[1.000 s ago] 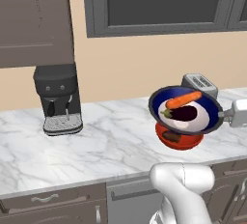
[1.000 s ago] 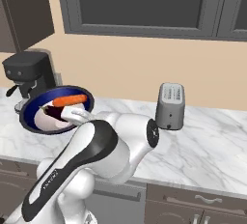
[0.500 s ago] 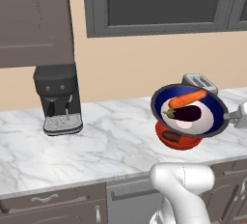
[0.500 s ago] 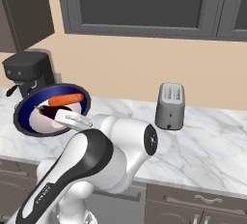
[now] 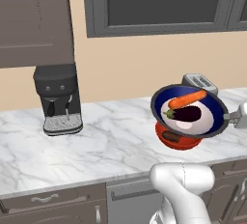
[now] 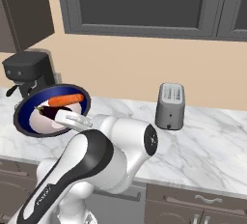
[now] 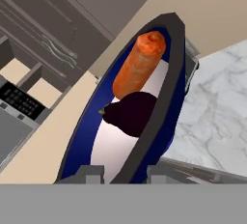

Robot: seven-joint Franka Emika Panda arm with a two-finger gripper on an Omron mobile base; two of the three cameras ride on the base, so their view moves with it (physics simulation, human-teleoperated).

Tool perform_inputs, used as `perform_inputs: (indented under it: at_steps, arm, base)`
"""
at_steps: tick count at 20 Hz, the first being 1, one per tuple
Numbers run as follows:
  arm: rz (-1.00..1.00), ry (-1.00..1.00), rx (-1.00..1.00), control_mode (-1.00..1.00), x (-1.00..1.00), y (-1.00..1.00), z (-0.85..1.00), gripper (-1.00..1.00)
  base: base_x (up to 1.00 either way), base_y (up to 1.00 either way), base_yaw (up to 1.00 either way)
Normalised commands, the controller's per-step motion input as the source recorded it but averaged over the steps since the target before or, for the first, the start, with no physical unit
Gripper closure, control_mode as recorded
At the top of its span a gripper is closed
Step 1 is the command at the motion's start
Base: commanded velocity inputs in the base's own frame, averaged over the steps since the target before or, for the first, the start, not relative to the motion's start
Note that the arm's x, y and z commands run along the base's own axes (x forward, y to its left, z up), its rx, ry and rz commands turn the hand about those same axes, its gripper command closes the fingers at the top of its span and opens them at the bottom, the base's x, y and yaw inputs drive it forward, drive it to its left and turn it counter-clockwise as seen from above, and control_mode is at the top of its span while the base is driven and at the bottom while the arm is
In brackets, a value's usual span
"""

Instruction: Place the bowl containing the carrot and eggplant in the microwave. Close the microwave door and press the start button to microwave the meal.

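- Right, we have our gripper (image 7: pixel 124 174) clamped on the rim of the bowl (image 7: pixel 166 97), one finger on each side of the edge, jaws narrowed onto it.
- Just beyond the jaws, in the bowl's white centre, lies the eggplant (image 7: pixel 129 113), and past it, touching it, the carrot (image 7: pixel 139 63).
- We hold the bowl (image 5: pixel 166 94) tilted in the air above the counter (image 5: pixel 111 136), with the eggplant (image 5: pixel 186 114) and carrot (image 5: pixel 187 99) lying inside it.
- Directly under the held bowl sits a red bowl (image 5: pixel 177 140) on the counter, with a brown piece showing in it.
- Behind the bowl, near the wall, stands a toaster (image 5: pixel 198 81).
- Further off, beyond the side of the bowl away from our jaws, stands a coffee machine (image 5: pixel 58 98).
- From the right base camera, the bowl (image 6: pixel 29 119) hangs in front of the coffee machine (image 6: pixel 28 73), well apart from the toaster (image 6: pixel 170 105).
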Motion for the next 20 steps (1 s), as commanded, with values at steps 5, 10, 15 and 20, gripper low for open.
perform_inputs:
  at_steps: [5, 10, 15, 20]
  arm:
    - [0.0, 0.0, 0.0, 1.0, 0.0, 0.0, 0.0, 1.0]
    - [0.0, 0.0, 0.0, 1.0, 0.0, 0.0, 0.0, 1.0]
    - [0.0, 0.0, 0.0, 1.0, 0.0, 0.0, 0.0, 1.0]
    - [0.0, 0.0, 0.0, 1.0, 0.0, 0.0, 0.0, 1.0]
  base:
    - [-0.06, 0.0, 0.0]
    - [-0.53, -0.03, 0.04]
    - [-0.72, 0.0, 0.07]
    - [-0.56, 0.0, 0.13]
